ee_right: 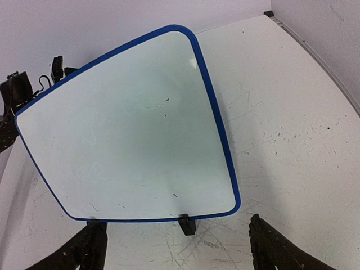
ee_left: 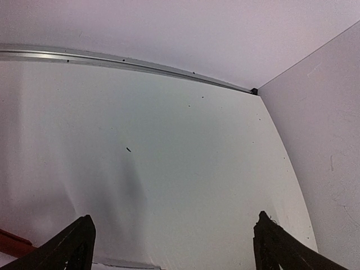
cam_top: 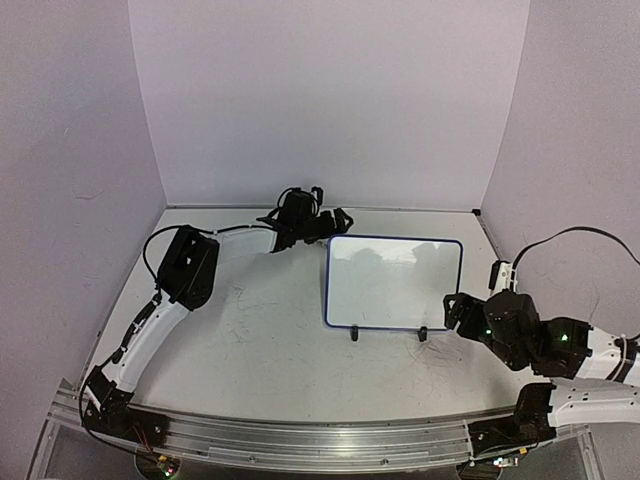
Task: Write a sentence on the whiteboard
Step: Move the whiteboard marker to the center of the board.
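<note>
Whiteboard (cam_top: pixel 393 282) on table (cam_top: pixel 262 352), left tool (cam_top: pixel 338 222) by its far-left corner, right tool (cam_top: pixel 453 312) by its near-right corner.

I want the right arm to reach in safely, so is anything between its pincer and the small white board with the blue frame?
Nothing visible. The open right pincer sits just off the small blue-framed white board at its near right corner, with only scuffed white tabletop between them.

Saw a white tabletop (cam_top: pixel 250 350) scuffed with grey scribbles, plain lilac walls (cam_top: pixel 330 100) around it, a silver metal rail (cam_top: pixel 300 432) at front.
</note>
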Controlling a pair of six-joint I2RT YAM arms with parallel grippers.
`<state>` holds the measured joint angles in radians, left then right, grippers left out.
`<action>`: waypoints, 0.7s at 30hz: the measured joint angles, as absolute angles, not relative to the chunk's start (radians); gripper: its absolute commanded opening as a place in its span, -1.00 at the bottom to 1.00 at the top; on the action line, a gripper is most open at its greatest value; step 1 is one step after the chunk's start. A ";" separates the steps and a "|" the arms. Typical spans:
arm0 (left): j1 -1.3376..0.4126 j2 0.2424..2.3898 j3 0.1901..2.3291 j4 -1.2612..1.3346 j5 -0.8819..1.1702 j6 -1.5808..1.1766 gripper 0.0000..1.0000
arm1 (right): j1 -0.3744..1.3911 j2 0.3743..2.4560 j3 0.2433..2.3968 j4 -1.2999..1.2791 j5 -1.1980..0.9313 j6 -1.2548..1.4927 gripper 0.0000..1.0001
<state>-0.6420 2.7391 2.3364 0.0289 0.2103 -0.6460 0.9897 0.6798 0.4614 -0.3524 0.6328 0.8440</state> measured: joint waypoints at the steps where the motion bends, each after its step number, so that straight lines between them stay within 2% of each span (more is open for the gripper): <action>1: -0.641 2.754 2.350 0.030 0.206 -0.650 0.99 | 0.990 0.670 0.461 -0.358 0.631 0.846 0.75; 13: -0.625 2.806 2.399 -0.007 0.180 -0.688 0.77 | 0.992 0.608 0.463 -0.396 0.619 0.848 0.76; 18: -0.619 2.722 2.322 -0.150 0.149 -0.649 0.76 | 0.992 0.612 0.493 -0.413 0.615 0.828 0.76; 21: -0.614 2.673 2.271 -0.239 0.127 -0.614 0.68 | 0.992 0.614 0.515 -0.413 0.616 0.816 0.76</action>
<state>-0.6144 2.6734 2.2712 -0.2392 0.1268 -0.6141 0.9916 0.6141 0.5153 -0.4128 0.6155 0.8156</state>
